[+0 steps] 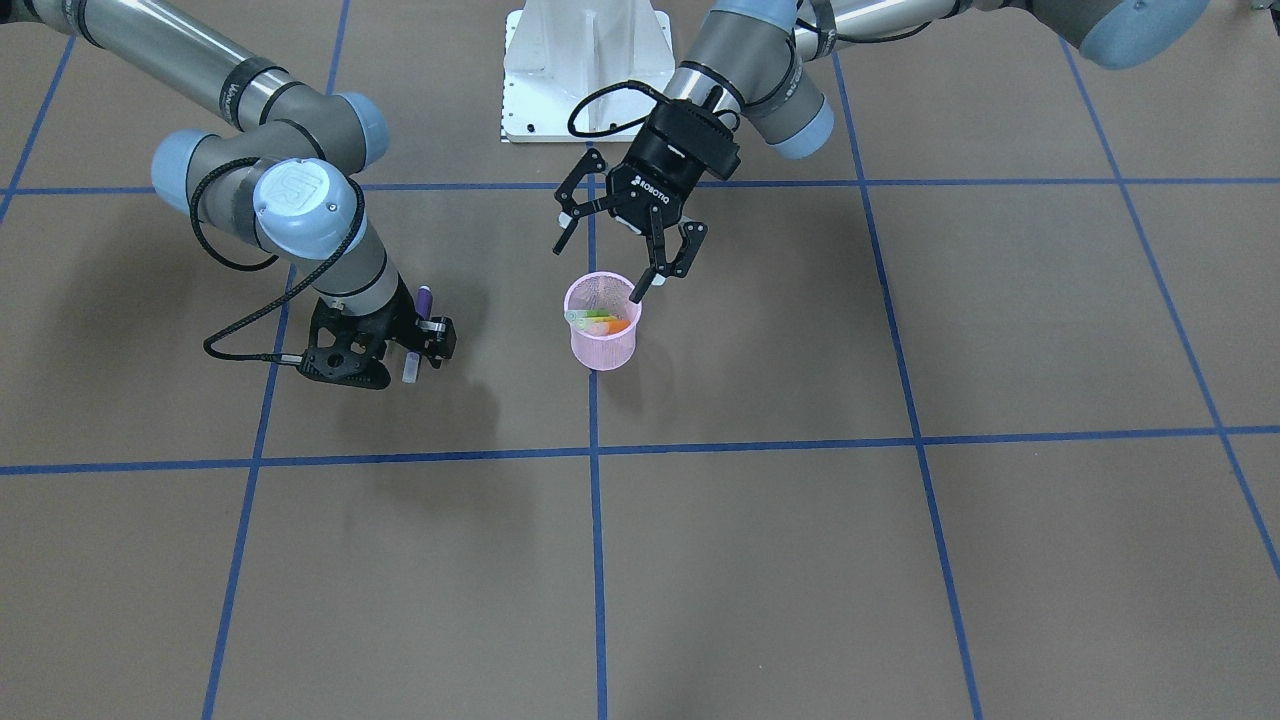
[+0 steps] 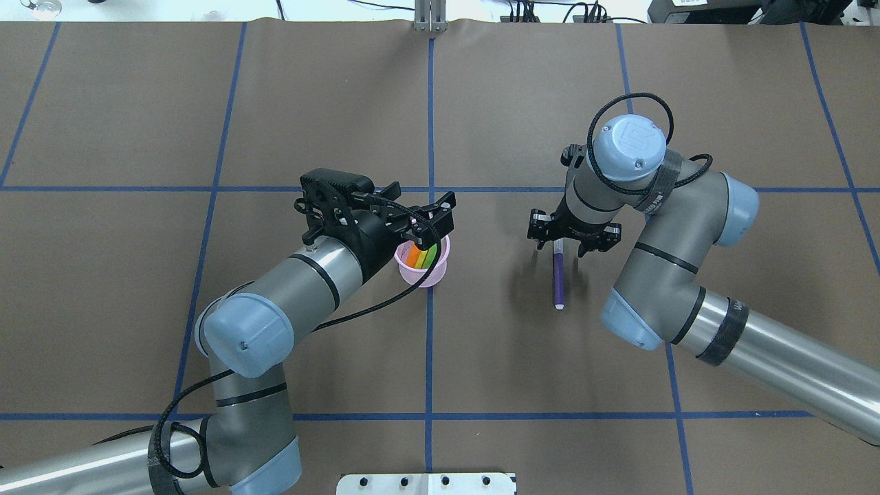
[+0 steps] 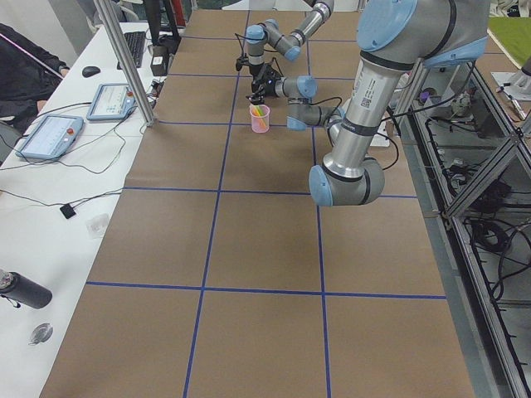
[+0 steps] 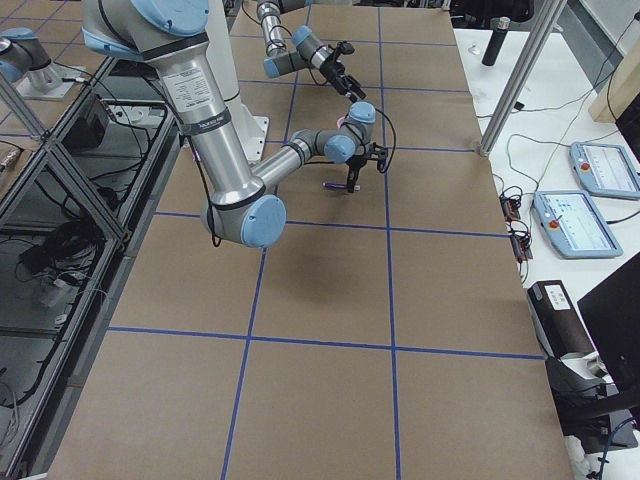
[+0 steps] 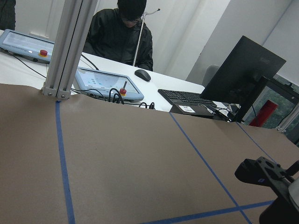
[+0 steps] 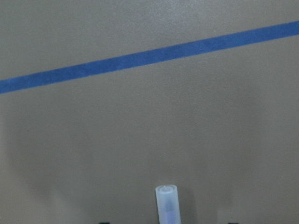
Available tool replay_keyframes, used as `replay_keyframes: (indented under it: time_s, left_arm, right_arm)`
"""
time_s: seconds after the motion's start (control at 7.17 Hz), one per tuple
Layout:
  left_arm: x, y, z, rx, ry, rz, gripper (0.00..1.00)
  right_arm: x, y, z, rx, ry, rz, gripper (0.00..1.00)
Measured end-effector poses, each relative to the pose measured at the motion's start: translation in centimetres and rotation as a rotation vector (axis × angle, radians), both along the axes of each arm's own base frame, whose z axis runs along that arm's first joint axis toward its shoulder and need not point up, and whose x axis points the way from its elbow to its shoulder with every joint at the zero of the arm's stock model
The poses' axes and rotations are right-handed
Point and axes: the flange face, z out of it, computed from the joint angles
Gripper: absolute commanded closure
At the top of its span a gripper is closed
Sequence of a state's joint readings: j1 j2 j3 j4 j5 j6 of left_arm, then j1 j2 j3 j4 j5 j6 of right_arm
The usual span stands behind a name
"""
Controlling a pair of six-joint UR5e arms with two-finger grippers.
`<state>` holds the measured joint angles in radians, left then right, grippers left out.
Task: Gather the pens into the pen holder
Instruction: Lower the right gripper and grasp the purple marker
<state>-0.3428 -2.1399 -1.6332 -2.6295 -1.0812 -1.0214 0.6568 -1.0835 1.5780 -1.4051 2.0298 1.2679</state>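
The pink mesh cup point(image 1: 603, 345) stands upright on the brown paper surface point(image 1: 800, 550), right beside a blue tape line point(image 1: 597, 480) and in front of the white robot base point(image 1: 585, 70). Inside it lean an orange pen point(image 2: 412, 256) and a green pen point(image 2: 429, 256), with a yellow strip showing between them in the overhead view. Their pale caps point(image 1: 578, 317) rest against the rim. The left pincer point(image 1: 597, 273) hangs just over the cup with its two fingers spread wide and nothing between them. In the front view one fingertip point(image 1: 637, 293) overlaps the rim. The purple pen point(image 2: 558, 278) is not in the cup: it lies well apart from it, on the robot's right side, pointing roughly toward and away from the base, with its pale cap point(image 1: 410, 368) at the end farther from the base. The right pincer point(image 2: 559, 249) is down low over that pen, pointing at the surface, its fingers parted with one on each side of the shaft and a gap showing either side in the overhead view. The right wrist camera shows only the cap end point(image 6: 167, 203) at its lower edge, the bare paper and one tape line point(image 6: 149, 56). The left wrist camera looks across the surface to a desk where a person in a dark jacket point(image 5: 122, 37) sits.
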Motion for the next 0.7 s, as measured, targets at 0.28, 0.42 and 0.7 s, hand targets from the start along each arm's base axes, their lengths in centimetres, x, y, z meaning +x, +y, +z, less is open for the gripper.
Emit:
replay_keyframes:
  time_s: [0.28, 0.42, 0.7]
  left_arm:
    - [-0.18, -0.22, 0.01, -0.001, 0.001, -0.004, 0.00]
    - [-0.24, -0.30, 0.00, -0.002, 0.004, -0.005, 0.00]
    - [-0.31, -0.43, 0.02, -0.004, 0.005, -0.007, 0.00]
  right_arm:
    - [-0.47, 0.48, 0.23, -0.001, 0.003, -0.010, 0.44]
    - [-0.64, 0.66, 0.28, -0.002, 0.004, -0.014, 0.47]
    - [-0.75, 0.76, 0.29, -0.002, 0.004, -0.016, 0.84]
